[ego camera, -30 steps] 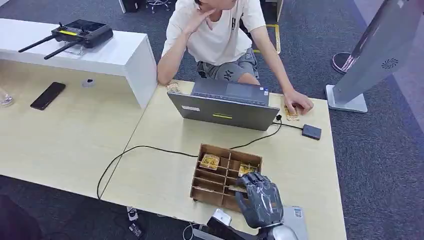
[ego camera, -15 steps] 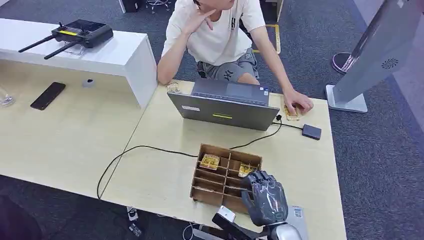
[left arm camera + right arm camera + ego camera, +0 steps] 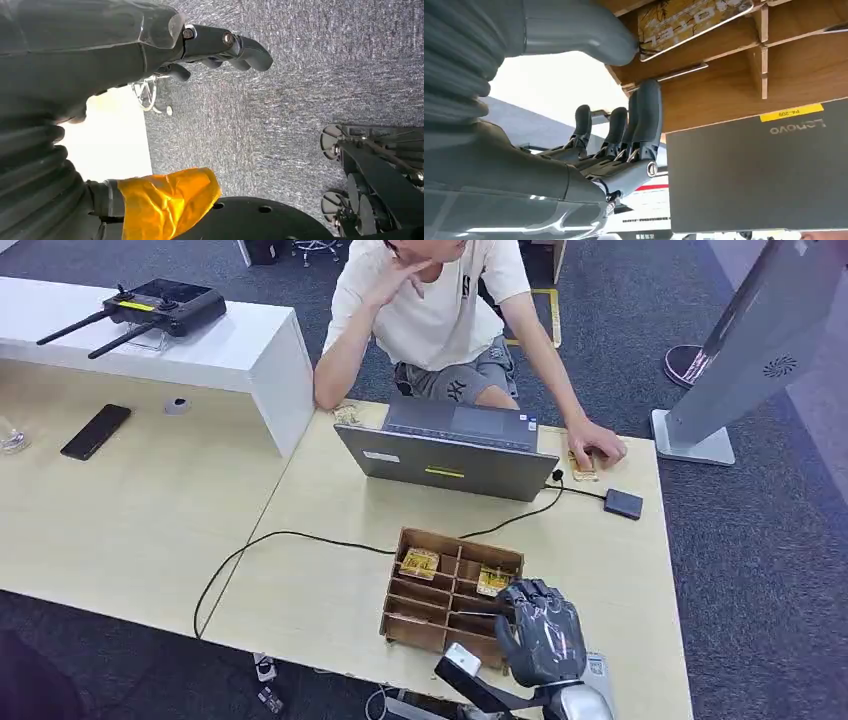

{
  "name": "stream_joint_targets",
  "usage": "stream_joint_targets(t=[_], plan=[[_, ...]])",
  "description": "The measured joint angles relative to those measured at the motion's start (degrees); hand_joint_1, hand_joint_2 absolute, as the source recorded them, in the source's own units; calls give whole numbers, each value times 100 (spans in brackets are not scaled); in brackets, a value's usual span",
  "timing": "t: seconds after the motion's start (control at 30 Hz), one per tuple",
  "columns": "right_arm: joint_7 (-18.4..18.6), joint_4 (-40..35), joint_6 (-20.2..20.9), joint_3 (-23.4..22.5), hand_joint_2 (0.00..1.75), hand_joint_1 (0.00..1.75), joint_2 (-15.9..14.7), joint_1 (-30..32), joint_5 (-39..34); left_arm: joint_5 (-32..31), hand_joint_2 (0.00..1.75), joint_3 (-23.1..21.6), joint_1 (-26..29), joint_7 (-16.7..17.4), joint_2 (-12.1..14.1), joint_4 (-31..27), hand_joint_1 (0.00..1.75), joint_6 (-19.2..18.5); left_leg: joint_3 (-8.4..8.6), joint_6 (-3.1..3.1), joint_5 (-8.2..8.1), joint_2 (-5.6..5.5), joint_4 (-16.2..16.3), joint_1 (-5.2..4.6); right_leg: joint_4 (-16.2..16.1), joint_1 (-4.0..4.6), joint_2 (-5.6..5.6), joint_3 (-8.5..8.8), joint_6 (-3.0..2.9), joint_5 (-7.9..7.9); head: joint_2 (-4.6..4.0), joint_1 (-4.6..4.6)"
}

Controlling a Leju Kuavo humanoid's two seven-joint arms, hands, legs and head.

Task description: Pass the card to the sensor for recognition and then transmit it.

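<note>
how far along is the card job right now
Late. Nearly all looks done: the card lies in the wooden box. In hand: the right hand sits at the box's edge beside that card, holding nothing. Left: draw the empty hand back from the box.

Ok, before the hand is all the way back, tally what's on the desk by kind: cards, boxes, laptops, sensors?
Cards: 6, four in the box, one under the person's hand, one by the laptop's far corner
Wooden box: 1
Laptop: 1
Sensor: 1
Total: 9
</note>
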Motion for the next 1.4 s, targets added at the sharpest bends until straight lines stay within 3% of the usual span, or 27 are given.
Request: stream_joint_targets(t=[0.77,1.17,1.4], plan=[[-5,0,77,22,175,91,-9,48,-42,52,175,96,0,0,-2,0,0,4,0,0,0,0,0,0,0,0,0,0,0,0,0,0],[160,-208,-83,-420,175,87,-63,47,186,53,175,96,0,0,-2,0,0,-13,0,0,0,0,0,-1,0,-1,0,0,0,0,0,0],[142,-254,-24,-450,175,87,-63,86,184,52,175,96,1,0,-2,0,0,-22,0,0,0,0,0,0,0,0,0,0,0,0,0,2]])
